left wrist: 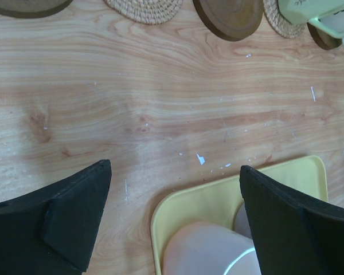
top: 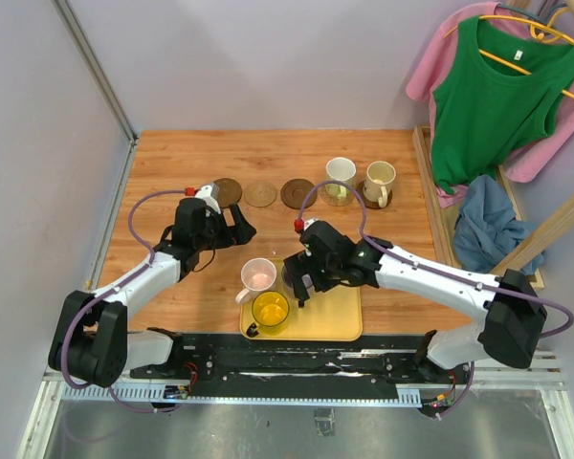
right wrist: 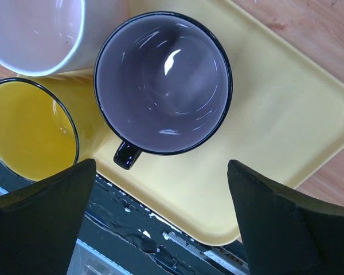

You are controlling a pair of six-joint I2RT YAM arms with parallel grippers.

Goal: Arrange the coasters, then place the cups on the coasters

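Shows right gripper [right wrist: 161, 165] spread wide, holding nothing, poised over purple-grey mug [right wrist: 160, 80] on yellow tray [right wrist: 275, 132]: mug centred just ahead of the gap, handle [right wrist: 126, 154] pointing back toward the gripper. Places left gripper [left wrist: 175, 172], equally wide and empty, farther off, near pink mug [left wrist: 206, 249].

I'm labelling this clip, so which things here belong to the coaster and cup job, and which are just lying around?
Job: three bare coasters, green-white cup, cream cup, pink cup, yellow cup, purple cup.
Lying about: green top, pink garment, blue cloth, yellow tray.
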